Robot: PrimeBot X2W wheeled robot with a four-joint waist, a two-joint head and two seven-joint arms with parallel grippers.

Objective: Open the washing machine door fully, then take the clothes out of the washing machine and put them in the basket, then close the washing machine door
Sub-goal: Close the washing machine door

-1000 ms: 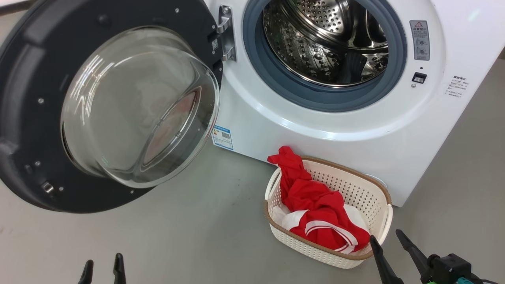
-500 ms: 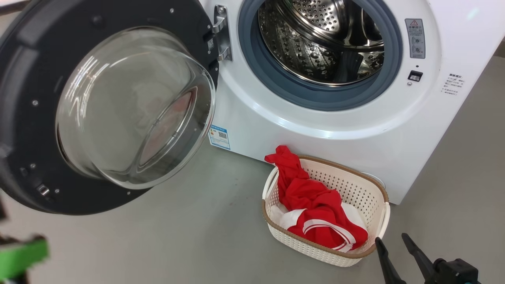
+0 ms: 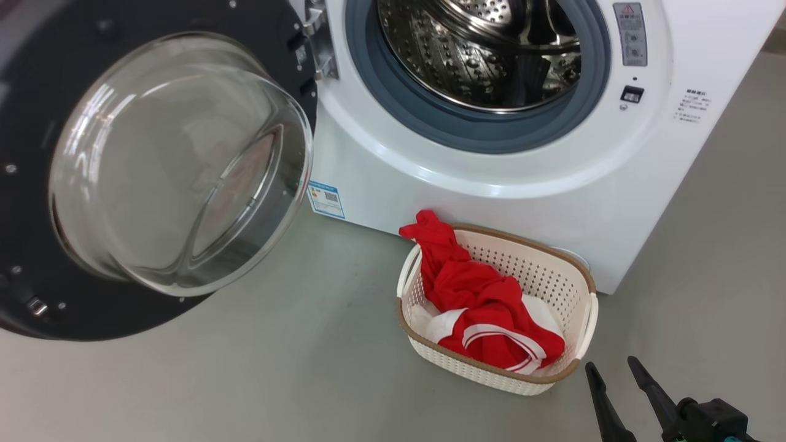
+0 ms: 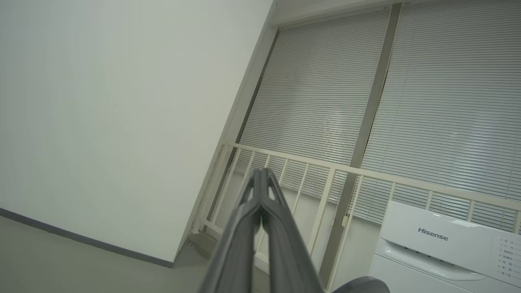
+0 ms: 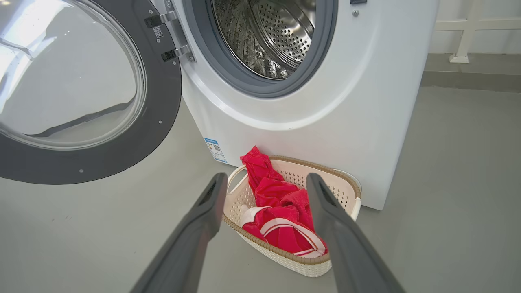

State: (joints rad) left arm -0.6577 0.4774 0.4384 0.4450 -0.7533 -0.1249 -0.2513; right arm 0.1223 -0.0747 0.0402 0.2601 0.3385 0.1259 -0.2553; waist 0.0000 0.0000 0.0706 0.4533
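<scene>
One step seemed to remain: the washing machine door (image 3: 153, 166) stood swung wide open, while the clothes (image 3: 485, 307) lay heaped in the basket (image 3: 528, 245).

The door hung from its hinge (image 3: 316, 43) at the left of the washing machine (image 3: 491, 190) opening, with its glass bowl towards the robot and its free edge far out to the robot's left. The drum (image 3: 479, 55) showed bare steel. The basket sat on the floor just in front of the machine. The right gripper (image 3: 611, 363) hovered just beside the basket, fingers spread and empty, well apart from the door. The left gripper (image 4: 260, 173) had its fingers pressed together on nothing, pointing up at a wall and window blinds. The left arm seemed better placed to swing the door's free edge rightward.
</scene>
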